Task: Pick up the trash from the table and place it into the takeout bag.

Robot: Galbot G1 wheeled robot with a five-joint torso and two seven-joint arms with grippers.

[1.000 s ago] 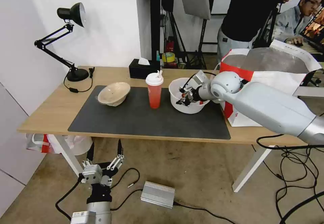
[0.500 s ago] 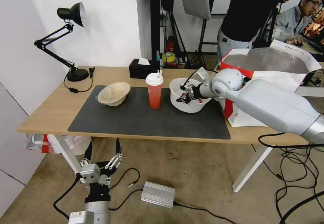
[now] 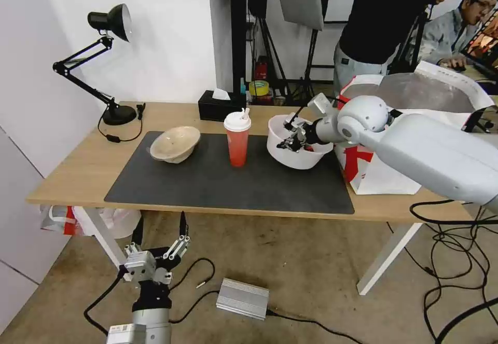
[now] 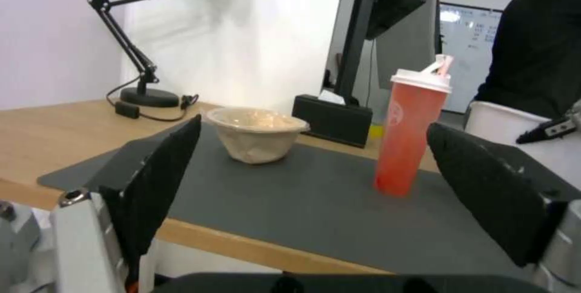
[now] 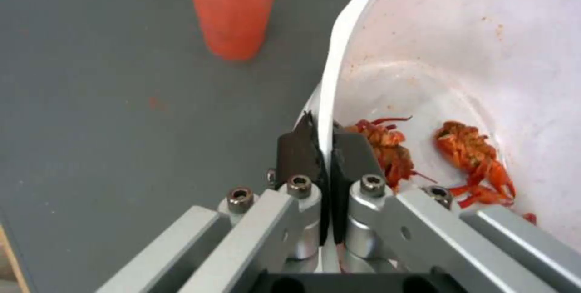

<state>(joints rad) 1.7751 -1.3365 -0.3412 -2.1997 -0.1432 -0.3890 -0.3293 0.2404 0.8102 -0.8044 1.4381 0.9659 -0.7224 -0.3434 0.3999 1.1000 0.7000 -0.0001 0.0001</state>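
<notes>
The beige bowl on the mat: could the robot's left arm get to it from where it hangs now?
Probably, by reaching forward: the left gripper hangs open in front of the table and higher than its top, facing the beige bowl.

The right gripper [image 3: 293, 137] has lifted the white bowl [image 3: 298, 154] toward the takeout bag [image 3: 394, 173].

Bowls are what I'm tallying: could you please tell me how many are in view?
2. The beige bowl sits on the mat's left part. The white bowl, tilted with red scraps inside, is pinched at its rim by the right gripper, beside the takeout bag.
</notes>
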